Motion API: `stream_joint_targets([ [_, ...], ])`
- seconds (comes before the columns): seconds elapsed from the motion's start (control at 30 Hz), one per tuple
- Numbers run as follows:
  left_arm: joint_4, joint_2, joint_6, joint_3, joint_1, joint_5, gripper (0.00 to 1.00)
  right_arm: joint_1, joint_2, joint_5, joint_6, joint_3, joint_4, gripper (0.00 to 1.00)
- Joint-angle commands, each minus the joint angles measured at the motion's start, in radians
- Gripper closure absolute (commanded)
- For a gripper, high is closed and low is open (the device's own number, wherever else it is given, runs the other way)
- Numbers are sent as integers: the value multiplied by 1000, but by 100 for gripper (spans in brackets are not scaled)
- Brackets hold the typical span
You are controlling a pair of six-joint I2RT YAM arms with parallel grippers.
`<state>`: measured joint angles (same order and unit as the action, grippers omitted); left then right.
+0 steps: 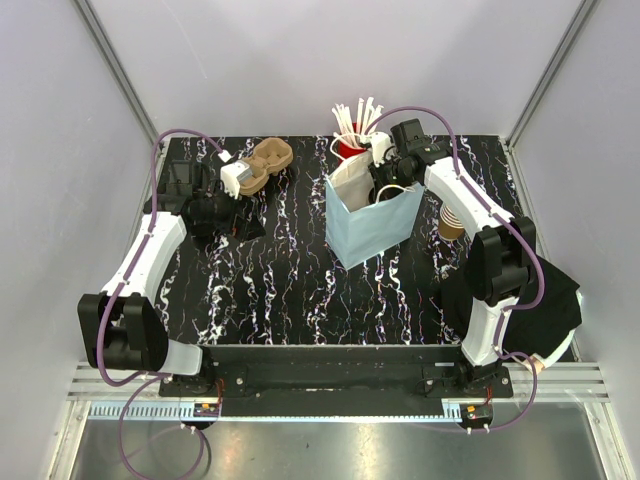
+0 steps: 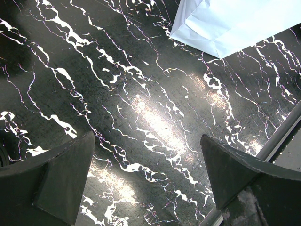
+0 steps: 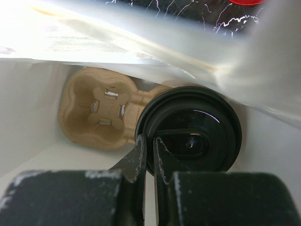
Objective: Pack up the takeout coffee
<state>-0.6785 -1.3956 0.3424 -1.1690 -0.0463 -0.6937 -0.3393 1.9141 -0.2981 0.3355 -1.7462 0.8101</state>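
Right gripper (image 3: 149,141), seemingly pinching coffee lid (image 3: 197,120), inside bag (image 1: 372,228) on marbled table (image 1: 280,290)

Black white-veined tabletop (image 1: 290,290) — glossy, catching glare; pale lilac walls (image 1: 300,60); aluminium rail (image 1: 330,410) in front.

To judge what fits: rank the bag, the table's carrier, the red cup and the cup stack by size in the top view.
1. Bag
2. Carrier
3. Red cup and cup stack: both look small and are partly hidden, so they stay unranked.
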Motion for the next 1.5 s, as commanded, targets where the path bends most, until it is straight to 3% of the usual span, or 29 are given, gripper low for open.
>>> stream_joint_targets([
  [0.0,43,24,0,2,6,-40,1,6,-44,14,-3,-6,47,100],
  [1.47,46,26,0,6,6,-38,1,8,-40,39,16,57,28,100],
])
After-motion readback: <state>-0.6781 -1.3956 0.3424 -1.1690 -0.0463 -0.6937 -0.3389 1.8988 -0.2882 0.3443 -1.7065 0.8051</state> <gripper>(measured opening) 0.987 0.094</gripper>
